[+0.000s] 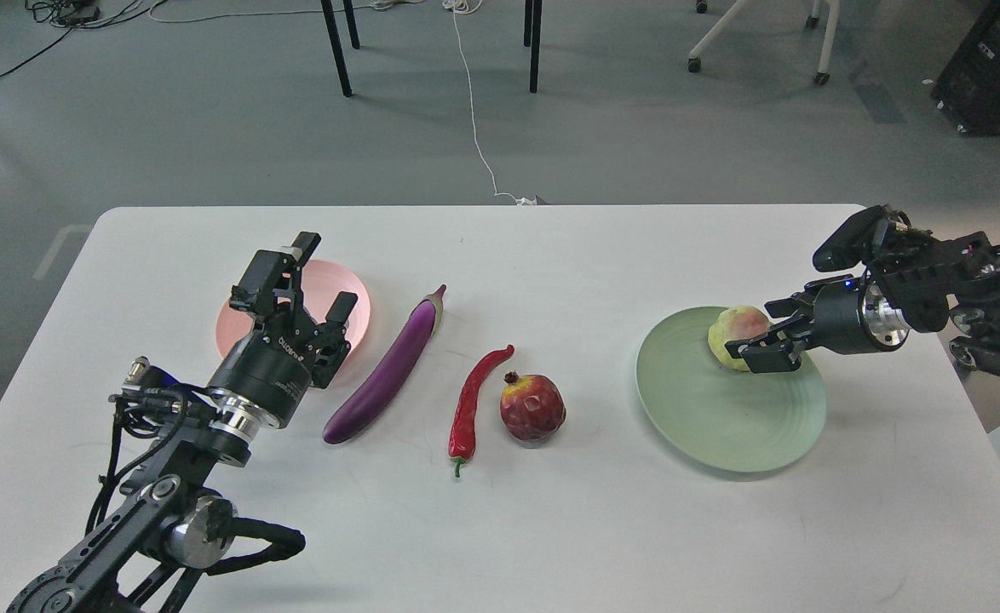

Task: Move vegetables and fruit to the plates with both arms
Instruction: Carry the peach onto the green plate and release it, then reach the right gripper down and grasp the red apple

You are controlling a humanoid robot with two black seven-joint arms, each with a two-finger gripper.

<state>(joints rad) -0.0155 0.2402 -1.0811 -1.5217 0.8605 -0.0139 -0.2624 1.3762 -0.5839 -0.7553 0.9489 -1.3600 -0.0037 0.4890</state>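
My right gripper (762, 332) is opening around the bumpy yellow-green fruit (732, 330) and letting it go low over the far right part of the pale green plate (704, 417), touching or nearly touching it. My left gripper (317, 277) is open and empty, hovering over the pink plate (355, 294). The purple eggplant (389, 368) lies just right of the left gripper. The red chili pepper (470, 404) and the dark red pomegranate (533, 407) lie side by side mid-table.
The white table (551, 528) carries everything; its right edge runs just past the green plate. Chair and table legs and cables stand on the grey floor behind.
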